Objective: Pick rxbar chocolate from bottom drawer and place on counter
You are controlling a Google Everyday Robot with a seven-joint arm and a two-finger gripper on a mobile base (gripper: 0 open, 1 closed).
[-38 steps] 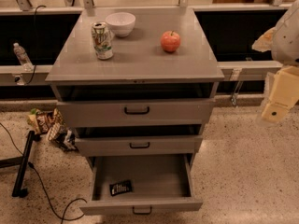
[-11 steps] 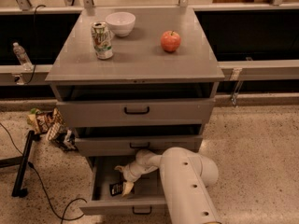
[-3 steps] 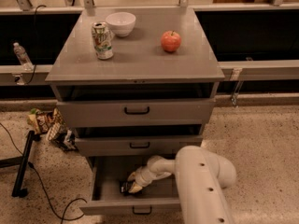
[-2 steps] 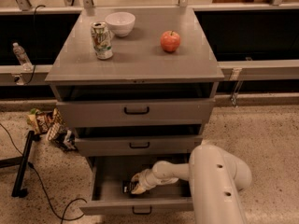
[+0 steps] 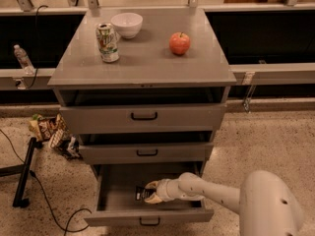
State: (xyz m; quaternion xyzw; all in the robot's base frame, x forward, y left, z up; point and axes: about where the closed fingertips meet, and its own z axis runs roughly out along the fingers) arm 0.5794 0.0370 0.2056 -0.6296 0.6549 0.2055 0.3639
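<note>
The bottom drawer (image 5: pixel 115 214) is pulled open; it is the lowest of three grey drawers. My gripper (image 5: pixel 150 192) reaches into it from the right at the end of a white arm. The gripper is shut on the rxbar chocolate (image 5: pixel 142 193), a small black wrapper with white lettering, held just above the drawer floor near the middle. The counter (image 5: pixel 147 58) is the flat grey top of the cabinet, well above the gripper.
On the counter stand a drink can (image 5: pixel 108 43), a white bowl (image 5: pixel 126 24) and a red apple (image 5: pixel 179 43). Snack bags (image 5: pixel 51 132) lie on the floor left of the cabinet, next to a black stand base (image 5: pixel 23 173) and cable. A water bottle (image 5: pixel 22 59) stands at far left.
The arm has swung to the right and lower in view. The gripper has closed on the rxbar and shifted slightly right inside the drawer.
</note>
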